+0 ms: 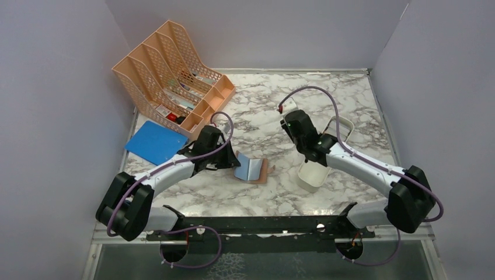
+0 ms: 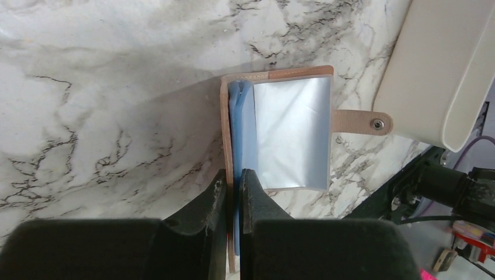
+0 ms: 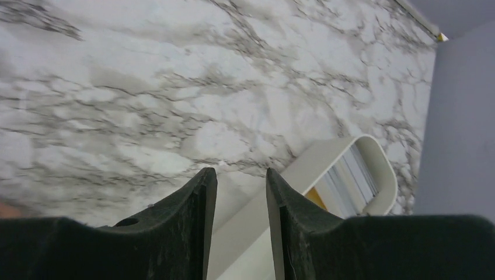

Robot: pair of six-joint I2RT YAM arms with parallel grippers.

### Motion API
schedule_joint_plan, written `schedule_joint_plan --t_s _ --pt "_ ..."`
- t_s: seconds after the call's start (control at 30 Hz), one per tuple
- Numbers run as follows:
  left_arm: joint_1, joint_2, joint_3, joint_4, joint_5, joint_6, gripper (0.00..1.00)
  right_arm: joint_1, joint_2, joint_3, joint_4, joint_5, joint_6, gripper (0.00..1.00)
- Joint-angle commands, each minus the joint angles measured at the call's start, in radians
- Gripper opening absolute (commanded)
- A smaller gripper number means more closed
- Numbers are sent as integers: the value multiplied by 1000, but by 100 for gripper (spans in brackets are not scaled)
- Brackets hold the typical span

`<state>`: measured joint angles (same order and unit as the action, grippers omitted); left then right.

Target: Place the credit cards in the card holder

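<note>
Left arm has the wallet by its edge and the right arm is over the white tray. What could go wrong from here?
1. The left gripper pinches only a thin edge of the card holder, which could slip free or flop shut.
2. The credit cards sit down inside the walled white tray. The open right gripper may knock the rim or fail to catch a thin card.
3. The tray lies close to the snap tab, so a bump could shift the holder.

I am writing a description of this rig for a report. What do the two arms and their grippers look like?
The left arm and right arm have white links between bulky black joint housings. A purple cable loops along each. The left gripper and right gripper have two matte black, tapered fingers each.
</note>
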<state>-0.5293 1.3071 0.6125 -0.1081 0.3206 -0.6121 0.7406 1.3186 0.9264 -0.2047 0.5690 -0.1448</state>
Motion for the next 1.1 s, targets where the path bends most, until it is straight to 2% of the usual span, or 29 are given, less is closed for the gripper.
schedule_joint_plan --t_s 0.0,0.23,0.6,0.87,1.07 --pt "4 -13 57 -27 108 13 8 -106 37 4 -33 91 -98 42" --pt "5 -23 119 -117 134 73 8 -296 -7 -4 -88 -177 -141 48" --pt "5 -9 128 -146 198 116 8 -501 51 -3 -159 -372 -314 51" --pt "5 -13 130 -145 211 119 8 -568 160 -4 -145 -418 -372 51" --pt "5 -3 134 -145 230 119 8 -570 201 -41 -90 -378 -411 51"
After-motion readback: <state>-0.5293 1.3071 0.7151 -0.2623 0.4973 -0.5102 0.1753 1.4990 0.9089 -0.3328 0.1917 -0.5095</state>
